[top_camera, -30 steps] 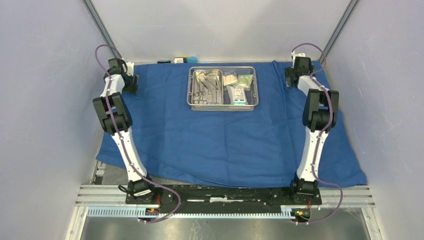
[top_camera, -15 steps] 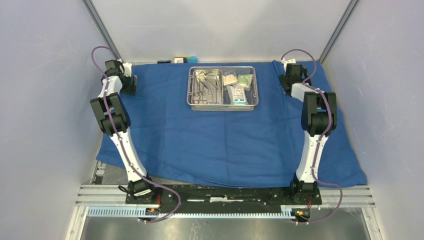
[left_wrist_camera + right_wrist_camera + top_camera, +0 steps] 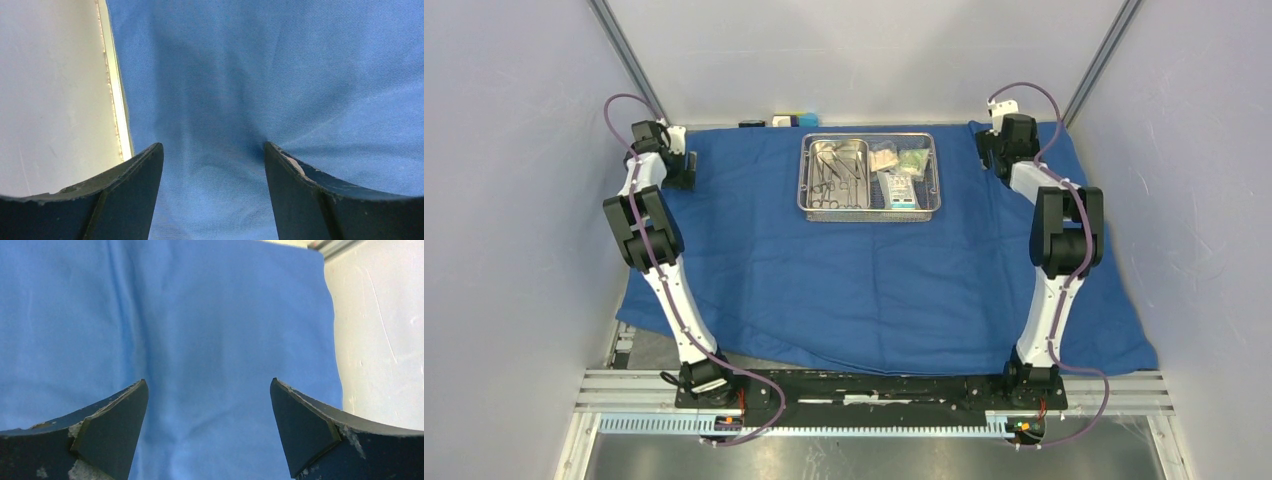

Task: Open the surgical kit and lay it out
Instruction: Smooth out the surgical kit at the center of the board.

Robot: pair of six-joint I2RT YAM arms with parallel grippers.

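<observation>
Above the large blue cloth wrap's (image 3: pixel 874 290) far corners, my left pincer (image 3: pixel 212 146) and right pincer (image 3: pixel 208 382) hang released; unfolding looks done, so I'd next unload the rectangular steel mesh tray (image 3: pixel 870 213).

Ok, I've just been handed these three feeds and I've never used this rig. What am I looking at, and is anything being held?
The wide picture comes from a fixed camera above and behind two robot arms mounted side by side at the bottom of that view: the left arm and the right arm. The other two pictures come from a camera on each wrist, looking out between that arm's two fingers.

A blue cloth lies spread open in front of the arms. Near its far edge sits a steel mesh tray holding scissor-like instruments and small clear packets.

The left tool is over the cloth's far left corner and the right tool is over its far right corner. Both are open, and neither holds anything.
</observation>
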